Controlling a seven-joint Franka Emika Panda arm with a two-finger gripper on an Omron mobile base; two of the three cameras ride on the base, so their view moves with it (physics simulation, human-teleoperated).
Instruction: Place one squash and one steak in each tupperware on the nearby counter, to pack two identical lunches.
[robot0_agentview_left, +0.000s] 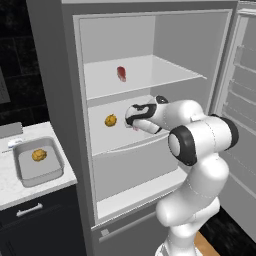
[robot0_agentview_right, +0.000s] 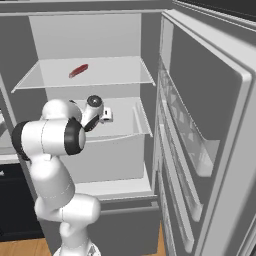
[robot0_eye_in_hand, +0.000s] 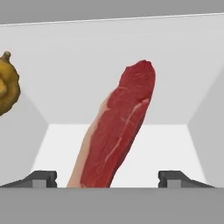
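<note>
Pincer (robot0_eye_in_hand: 107, 178) spread wide, jaws either side of a steak (robot0_eye_in_hand: 117, 131) on the fridge's mid shelf, lined up to close on it, nothing pinched yet. Squash (robot0_agentview_left: 110, 120) just beyond, off to one side on same shelf. 2nd steak (robot0_agentview_left: 121, 73) one shelf above. Farther off, on counter (robot0_agentview_left: 10, 192), tupperware (robot0_agentview_left: 55, 172) w/ a squash (robot0_agentview_left: 39, 155) in it, steak still owed.

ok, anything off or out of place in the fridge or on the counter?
Nothing stands out. One squash sits in the tupperware; another squash and a steak lie on the middle fridge shelf, a second steak above. The open gripper straddles the near steak.
</note>
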